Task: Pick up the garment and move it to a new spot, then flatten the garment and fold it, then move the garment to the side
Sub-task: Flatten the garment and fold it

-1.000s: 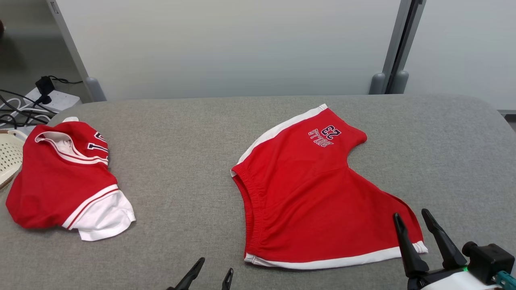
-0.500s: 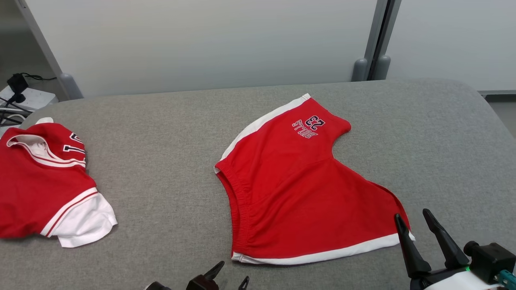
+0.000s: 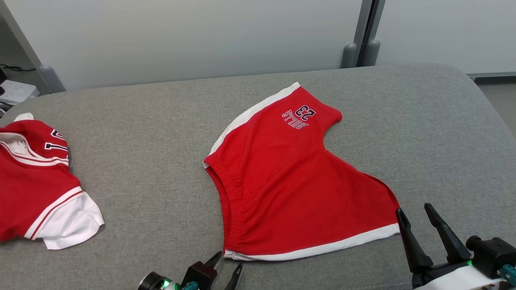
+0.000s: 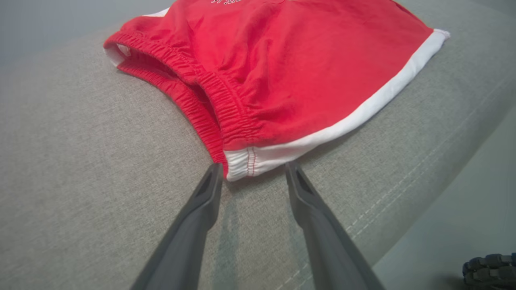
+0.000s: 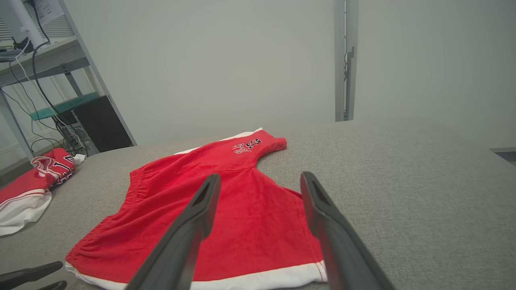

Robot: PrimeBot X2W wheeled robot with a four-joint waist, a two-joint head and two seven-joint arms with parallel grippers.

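Note:
The garment [image 3: 298, 189] is a pair of red shorts with white side stripes and a "BULLS 23" print, lying flat on the grey padded table [image 3: 153, 133]. My left gripper [image 3: 229, 259] sits at its near-left corner. In the left wrist view the open fingers of the left gripper [image 4: 254, 167] straddle the white waistband corner of the garment [image 4: 302, 68] without pinching it. My right gripper [image 3: 413, 208] stands open just off the near-right hem corner. In the right wrist view the right gripper [image 5: 261, 176] hovers over the garment [image 5: 250, 209].
A second red and white garment [image 3: 36, 189] lies crumpled at the table's left end, also visible as a red and white garment [image 5: 28, 189] in the right wrist view. Bare grey table stretches right of the shorts. A metal shelf with cables [image 5: 48, 52] stands beyond the left end.
The head camera has swung right, shifting the scene left. My left gripper has come forward to the shorts' near-left corner and its fingers stand slightly closer together. The right gripper looks unchanged.

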